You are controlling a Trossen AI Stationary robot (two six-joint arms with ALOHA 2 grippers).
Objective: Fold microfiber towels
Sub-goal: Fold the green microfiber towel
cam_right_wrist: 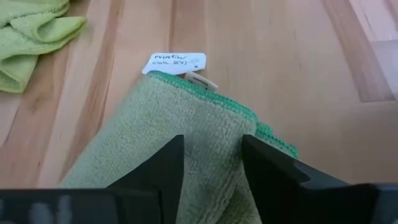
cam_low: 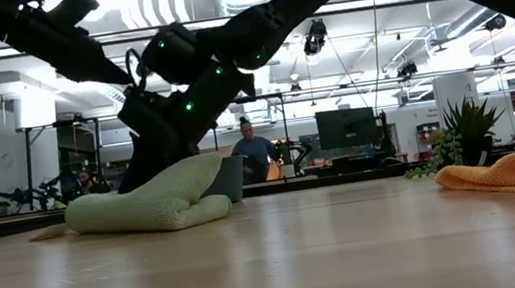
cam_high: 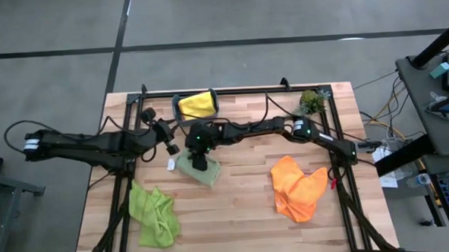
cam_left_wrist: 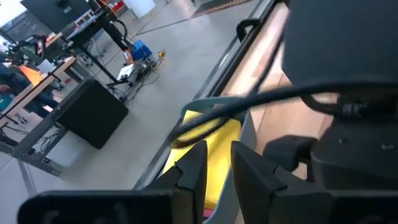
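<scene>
Pale sage green microfiber, folded into a soft pad, lies near the middle of the butcher-block table (cam_high: 244, 216): this sage green towel (cam_high: 198, 170) has its white care tag (cam_right_wrist: 174, 63) sticking out onto the wood at one corner. The right gripper (cam_right_wrist: 211, 163) is down on it, its two dark fingers (cam_right_wrist: 160, 167) standing a moderate gap apart with a ridge of the cloth between them; whether they actually pinch that ridge cannot be told. The left gripper (cam_left_wrist: 219, 171) hangs just beside the right one, toward the table's back edge, its fingers (cam_left_wrist: 194, 169) close together with only a slim gap and nothing between them. Ahead of it a yellow towel (cam_high: 196, 105) sits in a small teal bin (cam_high: 214, 102) at the back rail. A lime green towel (cam_high: 154, 214) lies crumpled near the front left corner, and an orange towel (cam_high: 297, 187) lies heaped toward the right side. A small plant sprig (cam_high: 311, 101) stands at the back right corner. Beyond the table a person (cam_low: 255, 151) sits among desks and monitors.
</scene>
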